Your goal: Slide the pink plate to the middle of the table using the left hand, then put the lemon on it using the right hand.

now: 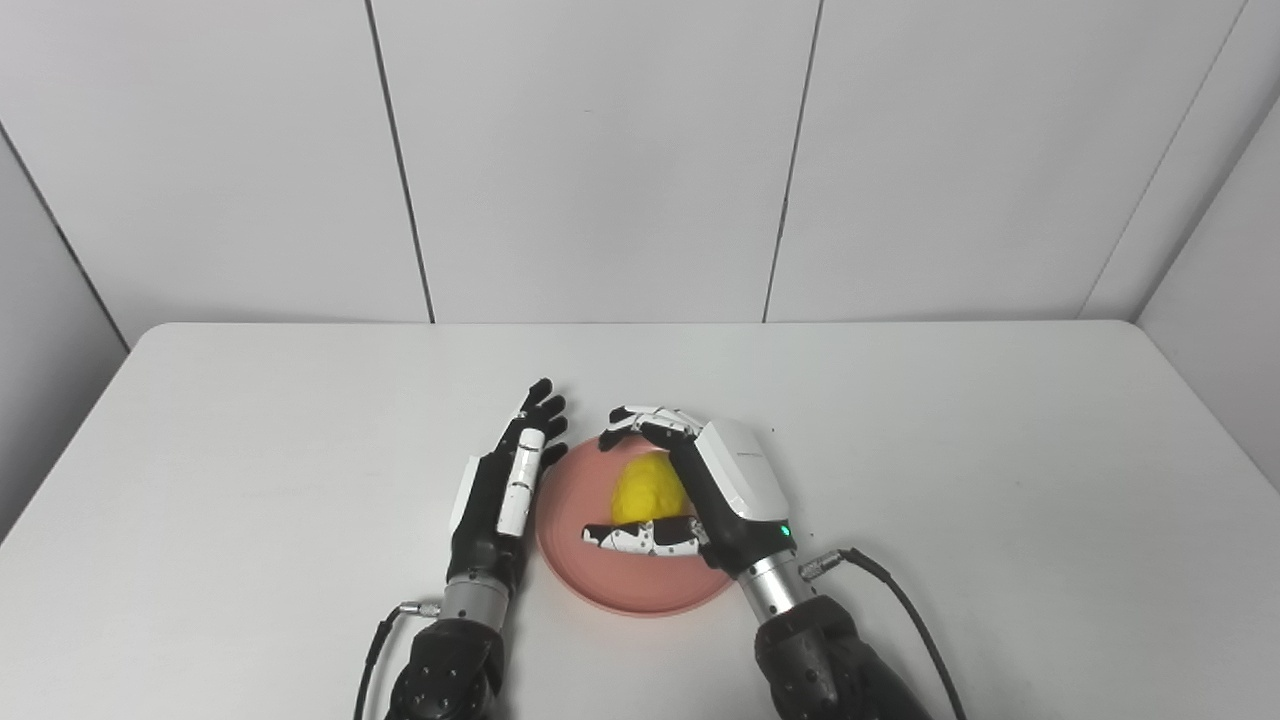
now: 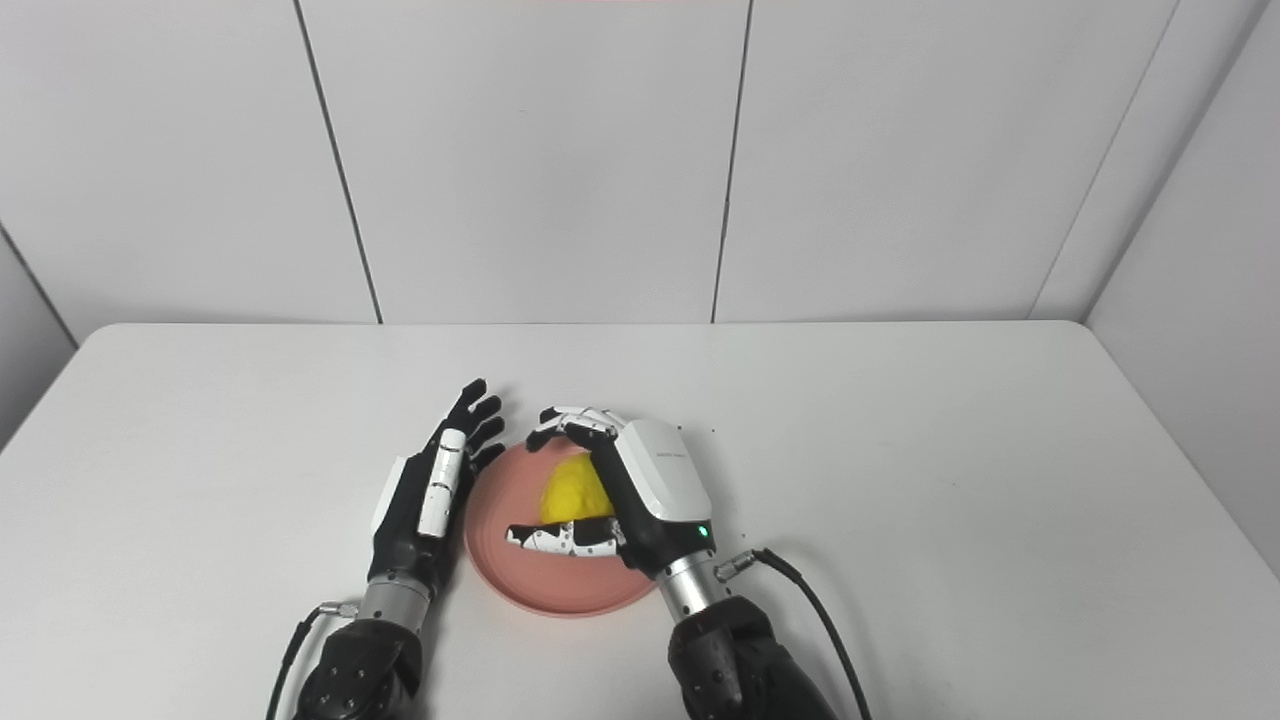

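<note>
Near table's [image 1: 300,420] middle, right hand [image 1: 700,490] clasping lemon [image 1: 645,490] over pink plate [image 1: 640,585]; left hand [image 1: 505,480] spread.

left robot hand [image 1: 510,480] flanking plate [image 1: 570,570], table [image 1: 1000,450] open rightward

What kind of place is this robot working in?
Probably a lab test booth, not a kitchen: a bare white table boxed in by plain white wall panels, with only a pink plate and lemon as props.

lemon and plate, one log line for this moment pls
lemon: over pink plate | right hand: curled around lemon, release not clear | left hand: open, flat beside plate's left rim | table
</note>
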